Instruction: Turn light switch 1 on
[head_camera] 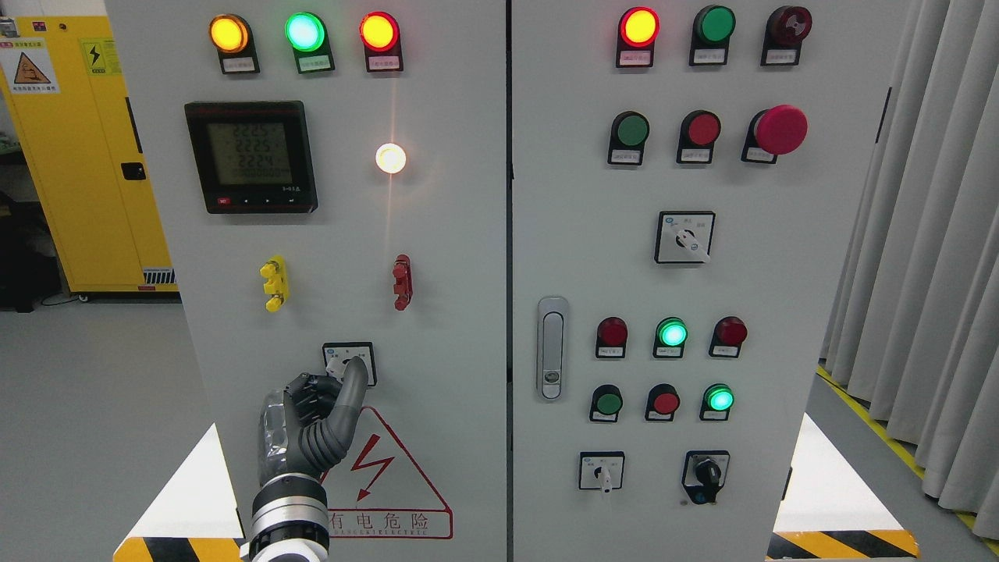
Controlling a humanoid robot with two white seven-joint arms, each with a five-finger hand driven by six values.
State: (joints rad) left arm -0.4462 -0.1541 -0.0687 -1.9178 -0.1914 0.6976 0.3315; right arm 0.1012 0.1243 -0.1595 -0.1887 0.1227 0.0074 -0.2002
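Fingers (351,390) on my left hand (312,429): one extended straight up, rest curled, holding nothing. Forearm enters bottom left, near vertical. Fingertip sits on the rotary switch (349,364), low on the left cabinet door (437,312), above the red warning triangle (382,468).

The cabinet doors (437,257) were finished in smooth, matt grey painted metal. The left hand (312,425) was covered in dark matt plastic, with a polished metal wrist ring. The indicator lamps (304,31) were made of glossy translucent plastic. The door handle (552,347) was finished in satin metal. Soft pleated cloth was seen in the curtain (929,257) at the right.
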